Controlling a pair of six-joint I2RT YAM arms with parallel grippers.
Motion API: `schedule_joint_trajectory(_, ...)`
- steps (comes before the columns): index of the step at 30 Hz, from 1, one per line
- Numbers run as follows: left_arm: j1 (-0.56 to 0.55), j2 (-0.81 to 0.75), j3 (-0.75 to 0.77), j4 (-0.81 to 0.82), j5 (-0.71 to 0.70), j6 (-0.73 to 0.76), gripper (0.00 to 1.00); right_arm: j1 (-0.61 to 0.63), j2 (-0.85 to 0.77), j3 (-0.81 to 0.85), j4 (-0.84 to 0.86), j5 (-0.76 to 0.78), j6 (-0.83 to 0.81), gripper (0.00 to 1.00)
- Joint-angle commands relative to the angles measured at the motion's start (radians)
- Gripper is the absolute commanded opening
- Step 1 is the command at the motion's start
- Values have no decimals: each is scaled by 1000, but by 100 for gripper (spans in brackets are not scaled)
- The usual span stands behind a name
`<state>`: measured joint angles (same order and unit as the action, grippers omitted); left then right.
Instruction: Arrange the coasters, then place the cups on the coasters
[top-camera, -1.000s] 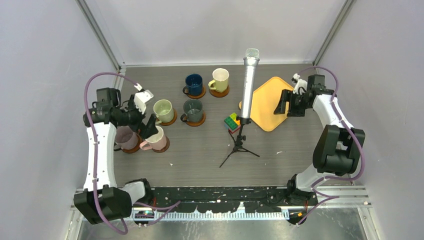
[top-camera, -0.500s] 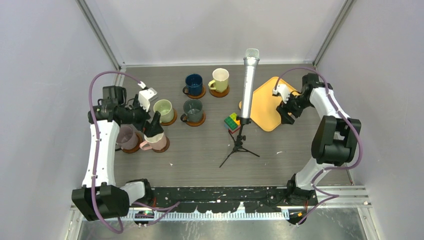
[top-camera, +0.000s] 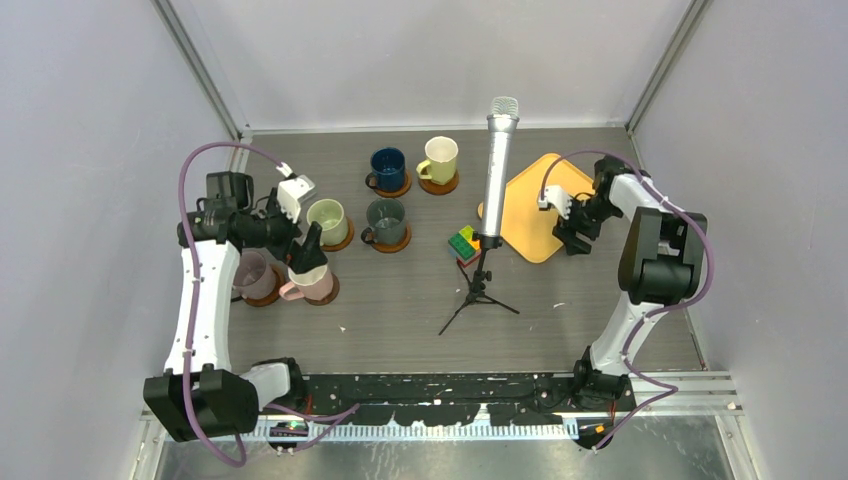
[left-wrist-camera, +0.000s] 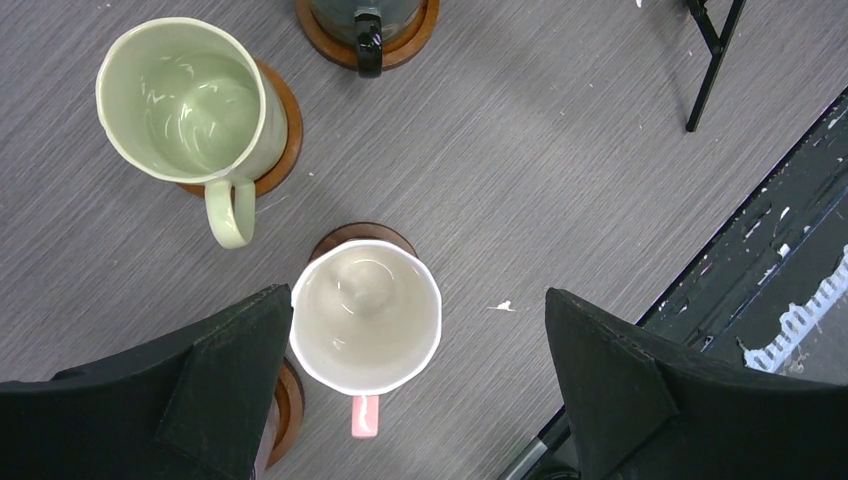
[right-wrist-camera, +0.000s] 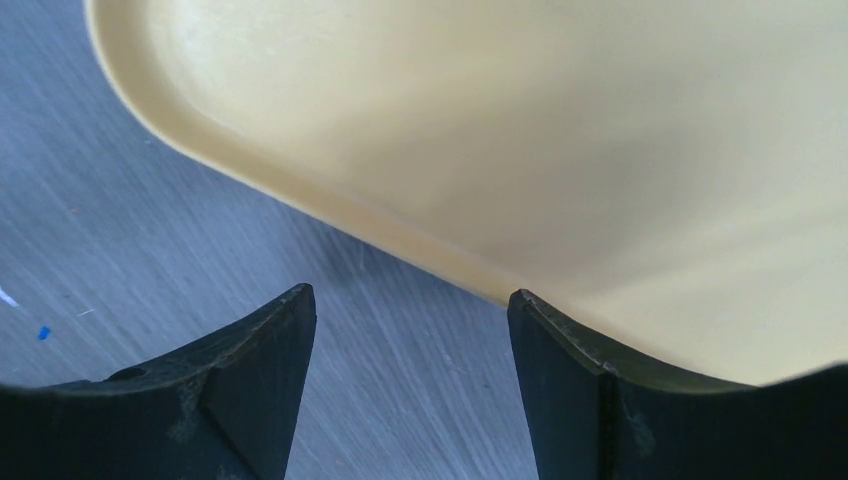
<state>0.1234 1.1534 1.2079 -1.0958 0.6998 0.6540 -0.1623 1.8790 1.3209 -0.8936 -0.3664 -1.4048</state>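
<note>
Wooden coasters (top-camera: 438, 187), round, brown, with concentric rims, set in three pairs on the grey table (top-camera: 420, 300), left of centre; a cup on each of the six. Back pair: dark blue cup (top-camera: 388, 166) and cream-yellow cup (top-camera: 440, 156), pale inside. Middle pair: pale green cup (top-camera: 326, 218), glossy, and dark grey-green cup (top-camera: 386, 217). Near pair: mauve-pink cup (top-camera: 251, 273), partly behind the left arm, and pink cup (top-camera: 318, 282), white inside, small pink handle, seated on a darker coaster (left-wrist-camera: 362, 233) showing only as a sliver past the rim. All cups upright, mouths up. Left gripper (left-wrist-camera: 418, 295) directly above the pink cup, jaws spread to their widest, one finger to each side of it in the wrist view, nothing gripped. Right gripper (right-wrist-camera: 410, 292) low over an edge of the yellow tray (right-wrist-camera: 500, 150), jaws fairly wide apart, nothing gripped. Silver microphone (top-camera: 499, 170) on its tripod and coloured toy blocks (top-camera: 462, 243) standing between the cups and the tray, blocks just beside the tripod's stem
</note>
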Motion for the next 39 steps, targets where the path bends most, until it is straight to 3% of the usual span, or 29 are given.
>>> schedule_joint_trajectory(1, -7, -11, -4, 34, 20, -15, 100, 16, 24, 4, 97, 18, 7, 75)
schedule_joint_trajectory(7, -5, -3, -8, 43, 26, -22, 100, 28, 71, 10, 168, 50, 87, 68)
schedule_joint_trajectory(12, -10, 3, -13, 46, 32, -25, 100, 33, 113, 15, 241, 93, 192, 49)
schedule_joint_trajectory(25, -17, 29, -14, 65, 30, -46, 100, 80, 255, 174, 300, 123, 403, 38)
schedule_joint_trajectory(33, -22, 62, 5, 58, 0, -85, 100, 127, 327, 273, 326, 152, 516, 38)
schedule_joint_trajectory(39, -37, 165, 105, -8, -73, -157, 100, 128, 240, 301, 293, 133, 650, 63)
